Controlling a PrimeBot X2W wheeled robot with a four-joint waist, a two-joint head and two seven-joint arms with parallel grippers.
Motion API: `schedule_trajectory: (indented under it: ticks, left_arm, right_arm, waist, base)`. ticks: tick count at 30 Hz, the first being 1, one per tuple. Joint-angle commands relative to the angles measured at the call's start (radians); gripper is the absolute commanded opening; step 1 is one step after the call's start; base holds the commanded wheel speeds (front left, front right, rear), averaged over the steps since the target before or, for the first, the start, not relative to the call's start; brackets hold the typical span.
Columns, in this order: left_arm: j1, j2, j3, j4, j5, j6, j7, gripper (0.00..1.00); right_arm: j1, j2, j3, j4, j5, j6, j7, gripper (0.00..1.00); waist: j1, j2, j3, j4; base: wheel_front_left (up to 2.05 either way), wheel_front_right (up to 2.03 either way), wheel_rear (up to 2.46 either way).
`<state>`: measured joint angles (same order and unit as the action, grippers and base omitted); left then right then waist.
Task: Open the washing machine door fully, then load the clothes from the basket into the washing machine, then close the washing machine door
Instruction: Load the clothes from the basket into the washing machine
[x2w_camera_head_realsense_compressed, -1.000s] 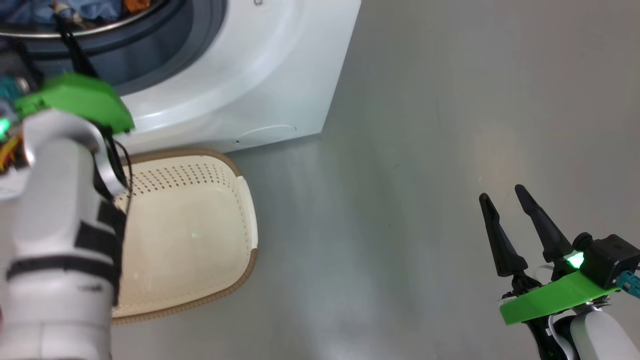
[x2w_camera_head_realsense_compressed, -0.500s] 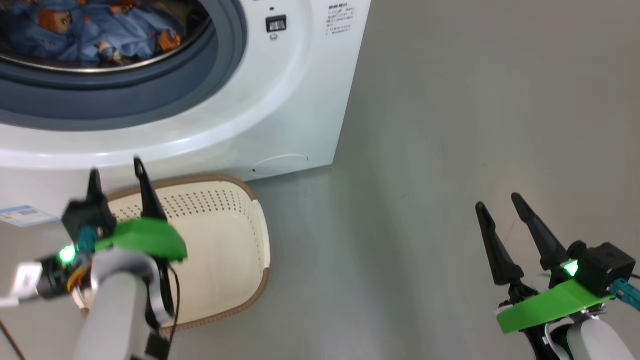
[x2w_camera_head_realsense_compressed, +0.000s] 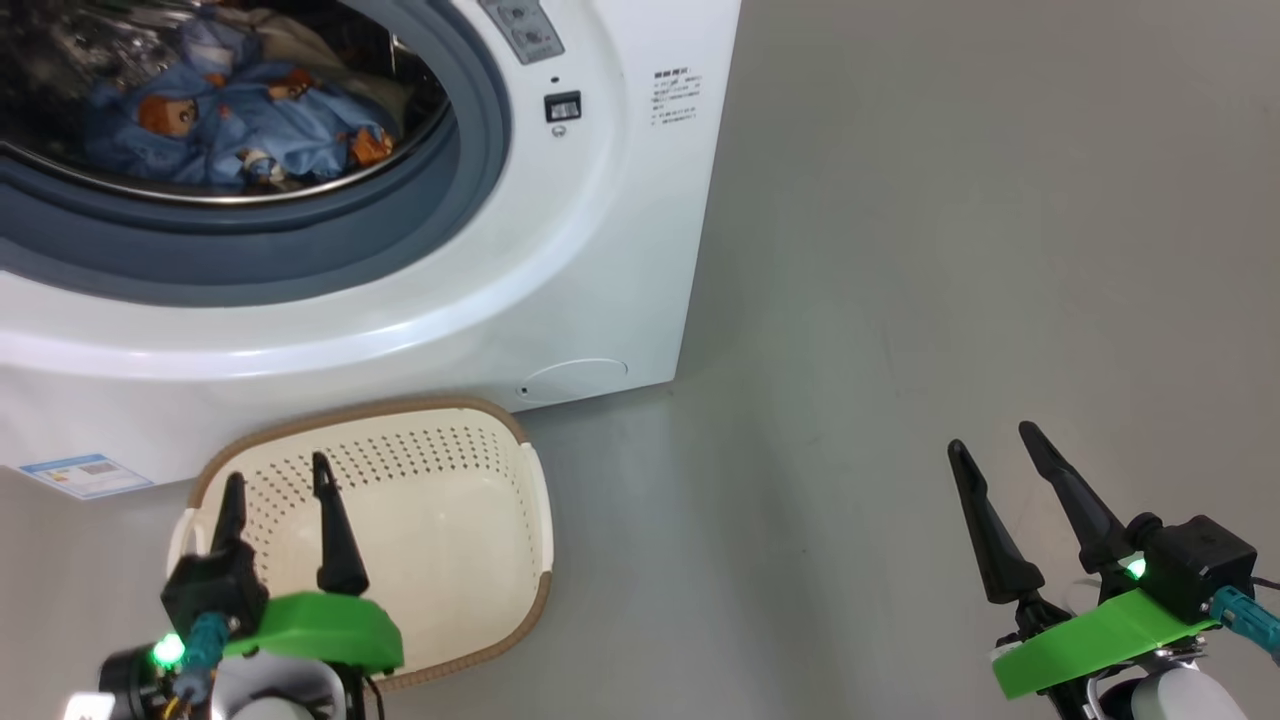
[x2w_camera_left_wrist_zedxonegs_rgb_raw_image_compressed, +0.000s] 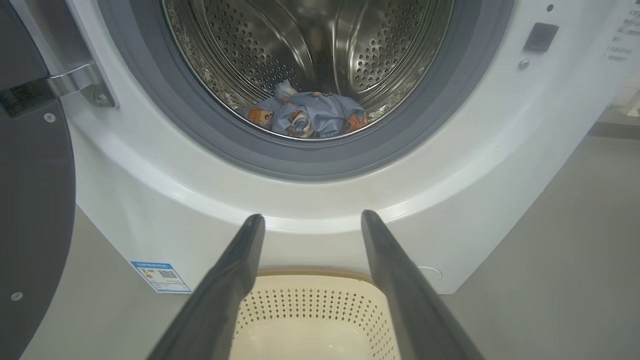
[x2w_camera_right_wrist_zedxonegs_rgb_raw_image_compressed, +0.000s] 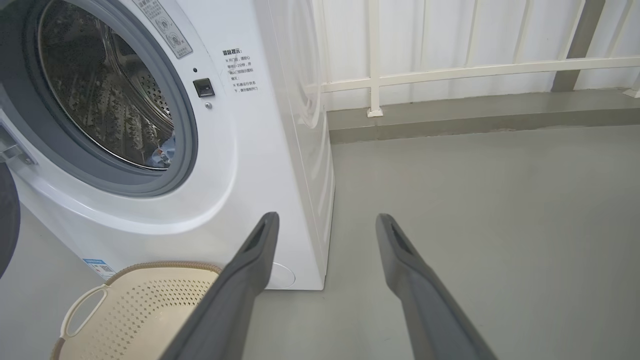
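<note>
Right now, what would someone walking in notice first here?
The washing machine stands open at the head view's upper left, blue bear-print clothes heaped in its steel drum. In front of it on the grey floor sits the cream basket, apparently empty, with the open left gripper hovering over its near side.
</note>
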<state>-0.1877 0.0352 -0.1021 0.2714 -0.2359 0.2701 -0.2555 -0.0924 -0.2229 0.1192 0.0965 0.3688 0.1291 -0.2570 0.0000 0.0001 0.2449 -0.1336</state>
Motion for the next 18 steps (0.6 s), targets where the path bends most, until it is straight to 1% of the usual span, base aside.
schedule_trajectory:
  ticks: [1, 4, 9, 18]
  left_arm:
    - [0.020, 0.015, 0.021, -0.053, -0.009, 0.009, -0.006, 1.00]
    - [0.054, 0.015, 0.015, -0.085, -0.016, 0.019, -0.006, 1.00]
    - [0.101, 0.015, 0.007, -0.113, -0.017, 0.022, -0.006, 1.00]
    - [0.176, 0.015, 0.016, -0.138, -0.018, 0.004, -0.006, 1.00]
  right_arm:
    - [0.013, -0.008, 0.017, -0.022, -0.016, 0.002, -0.005, 1.00]
    - [0.022, -0.006, 0.016, -0.021, -0.024, 0.002, -0.005, 1.00]
    - [0.043, -0.006, 0.014, -0.019, -0.030, 0.002, -0.005, 1.00]
    - [0.090, -0.005, 0.010, -0.015, -0.045, 0.002, -0.005, 1.00]
  waist:
    - [0.0000, -0.0001, -0.013, 0.007]
    - [0.0000, -0.0001, -0.032, 0.015]
    - [0.0000, -0.0001, -0.061, 0.027]
    - [0.0000, -0.0001, -0.126, 0.048]
  base:
    - [0.00, 0.00, 0.00]
    - [0.00, 0.00, 0.00]
    - [0.00, 0.00, 0.00]
    - [0.00, 0.00, 0.00]
